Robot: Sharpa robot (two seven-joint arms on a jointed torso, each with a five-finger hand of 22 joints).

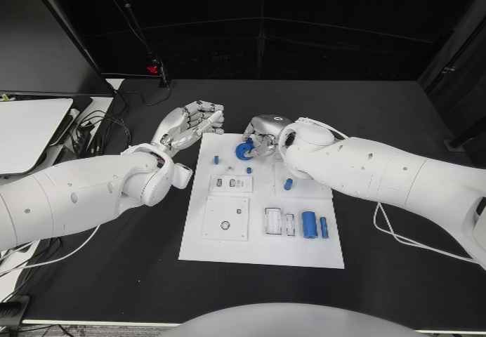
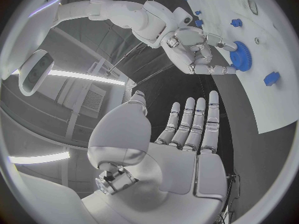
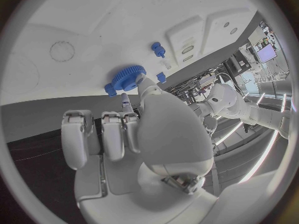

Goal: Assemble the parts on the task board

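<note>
Black table (image 1: 405,119) fills the head view, with the white task board (image 1: 258,246) lying at centre frame, its long axis running from upper centre to lower centre.

Left hand (image 1: 187,126) sits at upper left of the board, just off its top-left corner. Its fingers are extended and slightly apart; the left wrist view shows an empty palm (image 2: 181,159). It holds nothing and touches nothing visible.

Right hand (image 1: 265,137) sits at the upper centre of the frame, over the board's top edge. Its fingertips (image 3: 127,102) are in contact with the blue gear (image 1: 244,150), which lies on the board near the top edge; the remaining fingers are curled in. Whether the gear is gripped or only touched cannot be determined.

Blue cylinder (image 1: 309,225) and a thinner blue pin (image 1: 324,227) lie side by side at the lower right of the board. Another small blue part (image 1: 288,184) lies at centre right, below the right hand.
</note>
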